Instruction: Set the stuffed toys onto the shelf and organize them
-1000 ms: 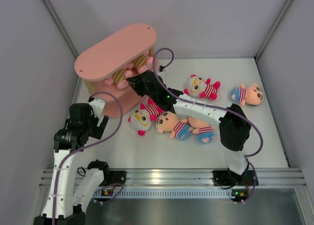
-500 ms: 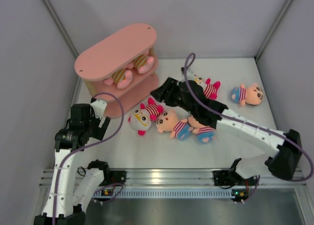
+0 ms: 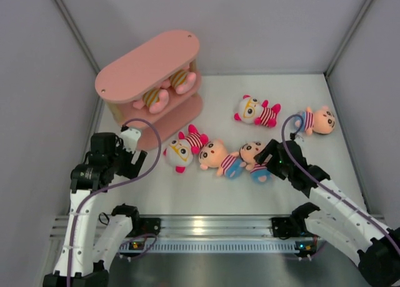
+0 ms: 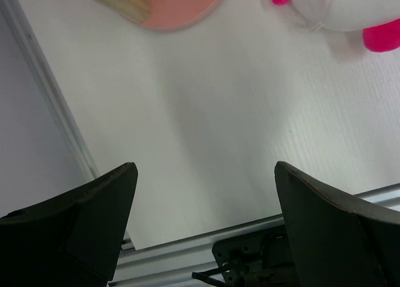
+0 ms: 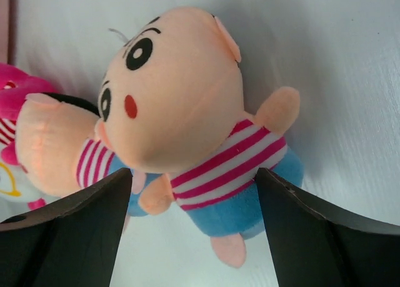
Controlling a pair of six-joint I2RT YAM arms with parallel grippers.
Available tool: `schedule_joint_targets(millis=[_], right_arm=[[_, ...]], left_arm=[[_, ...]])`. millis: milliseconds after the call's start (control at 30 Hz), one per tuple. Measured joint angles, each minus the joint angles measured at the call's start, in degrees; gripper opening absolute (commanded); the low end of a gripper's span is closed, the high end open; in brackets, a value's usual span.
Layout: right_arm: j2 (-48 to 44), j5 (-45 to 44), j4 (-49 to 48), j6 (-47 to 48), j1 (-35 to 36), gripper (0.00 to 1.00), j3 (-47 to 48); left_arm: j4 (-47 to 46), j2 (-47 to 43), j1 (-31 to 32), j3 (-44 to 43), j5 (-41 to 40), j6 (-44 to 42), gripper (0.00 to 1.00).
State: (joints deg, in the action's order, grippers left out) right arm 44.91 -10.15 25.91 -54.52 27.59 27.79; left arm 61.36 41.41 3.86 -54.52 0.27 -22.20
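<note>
Shelf (image 3: 150, 62), pink, three tiers, stood at the far left of the table (image 3: 206, 196). Contents: two pink toys with yellow stripes (image 3: 181, 80), lying on the middle tier between the pale posts; bottom tier mostly hidden from above

Loose on the table, five toys: first white-faced toy (image 3: 180, 151) just in front of the shelf; first peach toy (image 3: 215, 157) touching it on the right; second peach toy (image 3: 251, 152) next in the row; second white-faced toy (image 3: 253, 109) farther back, apart; third peach toy (image 3: 319, 120) near the right wall

Right gripper (image 5: 194, 174) hung over the second peach toy, fingers spread wide to either side of its striped body, gripping nothing. Left gripper (image 4: 206, 168) hovered over the table near the shelf's foot, fingers fully apart, holding nothing

Change since a second earlier: the right arm had been stretched to the shelf's middle tier, fingers close together at a striped toy; it had since let go and pulled back to the near right. Left arm and loose toys lay much as before
</note>
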Motion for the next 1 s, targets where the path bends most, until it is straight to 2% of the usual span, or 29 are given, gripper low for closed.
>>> schedule_joint_targets(millis=[100,200,233,333,467,600,767,833,1000], right_arm=[[3.56,1.18,-3.41,-0.2,-1.16,0.74,-2.01],[5.68,1.09,-6.27,-1.07,-1.22,0.58,-3.34],[5.68,0.81,-7.13,-1.11,-1.22,0.38,-3.82],[5.4,-0.11,-7.72,-0.74,-1.27,0.0,-4.52],[3.63,-2.14,-5.62,2.03,-1.27,0.0,-2.99],[3.19,-4.37,1.36,9.44,-1.14,0.0,5.97],[8.92,-7.45,7.1,19.37,3.41,0.0,30.1],[14.4,-10.4,8.57,23.26,8.87,0.0,43.67],[28.15,-14.58,10.99,27.61,23.74,0.0,66.05]], left_arm=[[0.11,0.0,0.0,-0.02,4.17,-0.07,0.95],[1.49,0.13,0.0,-1.49,9.29,-0.9,0.95],[1.97,0.28,0.0,-2.47,10.97,-1.36,0.95],[3.58,0.5,0.02,-6.8,15.89,-2.4,0.95],[3.8,0.87,0.42,-12.5,21.18,-3.04,0.95],[4.07,2.45,0.81,-17.16,25.22,-3.32,0.96],[4.61,6.56,0.92,-23.37,28.17,-3.48,0.99],[4.9,8.7,0.92,-26.36,28.89,-3.41,0.98],[5.27,14.56,0.94,-35.91,29.73,-3.04,0.99]])
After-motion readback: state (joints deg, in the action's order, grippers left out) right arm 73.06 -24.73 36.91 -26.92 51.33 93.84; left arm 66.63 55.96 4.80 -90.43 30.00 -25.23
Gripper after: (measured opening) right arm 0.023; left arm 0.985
